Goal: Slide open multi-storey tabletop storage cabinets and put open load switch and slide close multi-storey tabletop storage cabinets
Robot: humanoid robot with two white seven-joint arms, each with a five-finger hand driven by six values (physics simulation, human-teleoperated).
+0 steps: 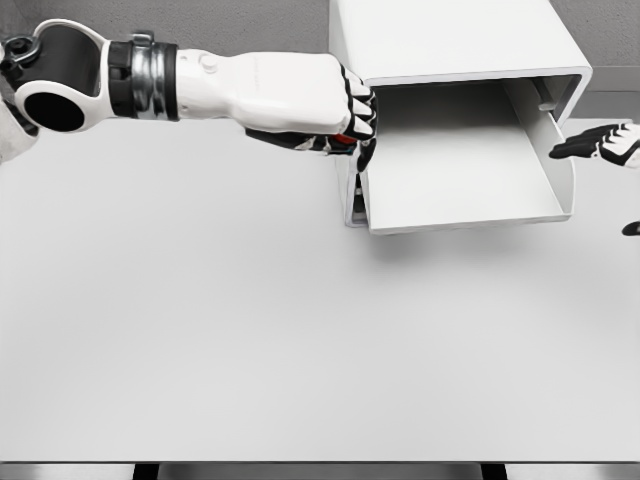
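**Left hand at the open drawer's left edge**

Head view: the cabinet [450,40] stands at the table's [250,330] far side, its drawer [460,165] pulled out toward the robot. The left hand [345,125], arm stretched across from the left, is clenched on something red, likely the switch [343,141], just beside the drawer's left wall. The tray lies to its right. The right hand [600,145] hovers released by the drawer's right side.

Bare simulated workspace: white table [250,340], grey wall [200,20]
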